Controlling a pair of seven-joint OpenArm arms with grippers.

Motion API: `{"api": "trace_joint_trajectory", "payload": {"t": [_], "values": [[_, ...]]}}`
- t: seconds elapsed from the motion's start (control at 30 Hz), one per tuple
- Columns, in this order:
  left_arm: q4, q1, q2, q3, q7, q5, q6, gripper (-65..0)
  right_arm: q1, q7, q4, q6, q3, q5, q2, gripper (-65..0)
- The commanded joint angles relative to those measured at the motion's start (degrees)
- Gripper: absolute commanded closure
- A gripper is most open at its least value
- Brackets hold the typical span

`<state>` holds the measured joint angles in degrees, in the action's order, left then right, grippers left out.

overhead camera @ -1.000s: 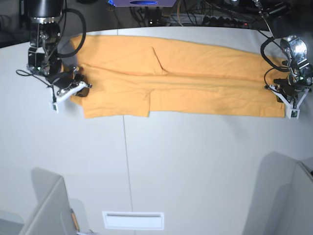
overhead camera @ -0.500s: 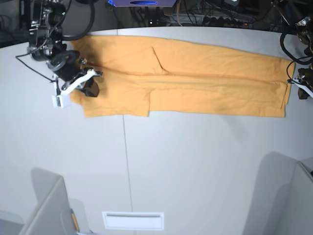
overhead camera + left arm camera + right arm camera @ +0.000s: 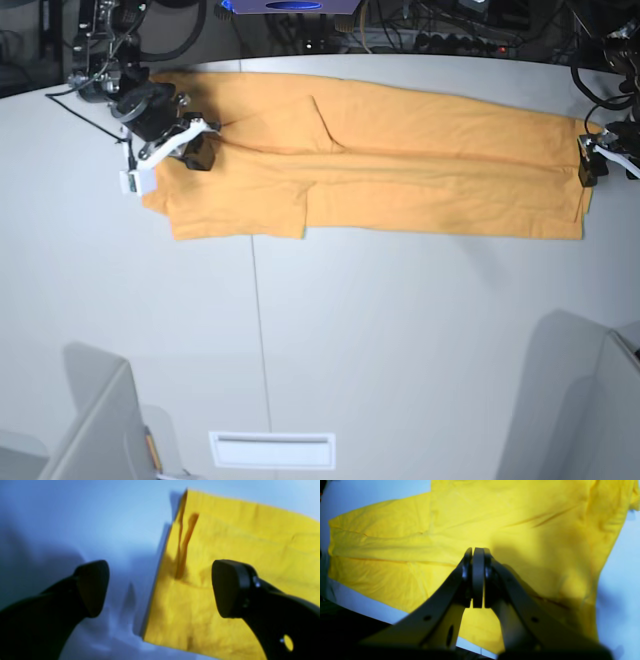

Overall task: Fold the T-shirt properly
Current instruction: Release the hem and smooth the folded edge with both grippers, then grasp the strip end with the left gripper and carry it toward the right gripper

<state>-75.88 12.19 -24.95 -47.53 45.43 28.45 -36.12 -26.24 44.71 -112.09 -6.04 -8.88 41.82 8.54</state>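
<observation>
The T-shirt is light orange-yellow and lies flat as a long folded strip across the far part of the white table. My right gripper is at the strip's left end. In the right wrist view it is shut with nothing between the pads, hovering above the cloth and casting a shadow on it. My left gripper is at the strip's right end. In the left wrist view it is open, one finger over the table, the other over the shirt, with the shirt's edge between them.
Cables and equipment line the table's back edge. Grey blocks stand at the front left and front right. A white slotted plate lies near the front edge. A thin seam runs across the table.
My right gripper has lifted off the shirt's left end and moved back and to the right. My left gripper has let go of the right corner and now hovers open at that edge.
</observation>
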Motion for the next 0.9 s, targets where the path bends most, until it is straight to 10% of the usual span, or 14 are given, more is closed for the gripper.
{"api": "trace_joint_trajectory", "payload": {"t": [0.0, 0.43, 0.63, 0.87], "values": [[0.67, -1.68, -1.47, 0.28, -1.43, 0.70, -0.32, -62.9, 0.26, -1.06, -0.83, -0.51, -0.21, 0.59, 0.39, 0.0], [8.49, -5.55, -1.38, 5.90, -1.52, 0.70, -0.32, -59.6, 0.17, -0.88, -0.83, -0.51, -0.21, 0.59, 0.30, 0.0], [11.39, -5.72, -1.38, 8.71, -1.52, 1.14, -0.32, -39.8, 0.17, -0.88, -0.83, -0.51, -0.21, 0.59, 0.30, 0.0], [12.54, -8.01, -1.56, 8.36, -1.52, 0.78, -0.15, 0.0, 0.17, -0.88, -0.74, -0.51, -0.39, 0.95, 0.39, 0.0]]}}
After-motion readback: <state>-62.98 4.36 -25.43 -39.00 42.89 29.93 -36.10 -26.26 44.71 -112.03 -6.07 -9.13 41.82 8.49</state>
